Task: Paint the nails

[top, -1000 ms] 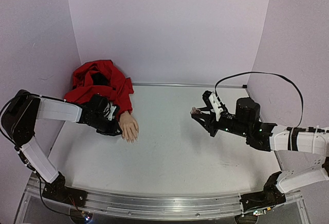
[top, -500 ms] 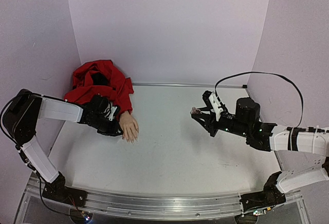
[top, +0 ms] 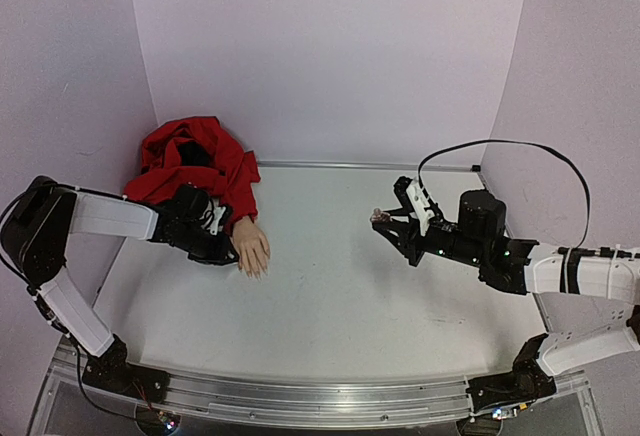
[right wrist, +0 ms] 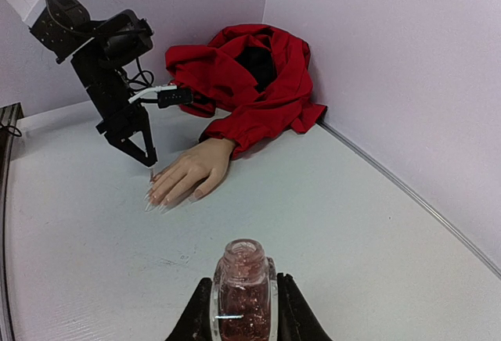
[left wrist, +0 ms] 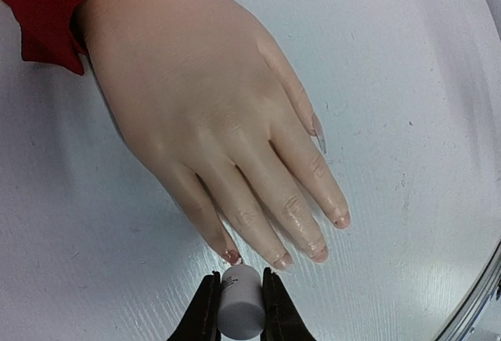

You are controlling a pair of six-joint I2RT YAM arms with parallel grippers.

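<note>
**Mia:** Where are the nails?

**Tom:** The nails [left wrist: 282, 261] are on the fingertips of the mannequin hand [left wrist: 203, 114]. It lies flat, palm down, on the left side of the table [top: 340, 296]. Its fingers point to the near side. Its red sleeve [top: 200, 161] is heaped in the far left corner.

**Mia:** What is the left arm doing?

**Tom:** It reaches in from the left, bent at the elbow. The left gripper [left wrist: 239, 278] points down, just beside the little finger's tip. It is squeezed tight on a white cap [left wrist: 240, 306]. The cap hides what is under it, so I cannot tell if anything touches the nail.

**Mia:** And the right arm?

**Tom:** It stretches from the right side toward the middle. It is lifted off the table, well apart from the hand. The right gripper [right wrist: 243, 282] is pinched around a polish bottle [right wrist: 243, 302]. The bottle stands upright with its top open, and pink glittery stuff is inside.
</note>
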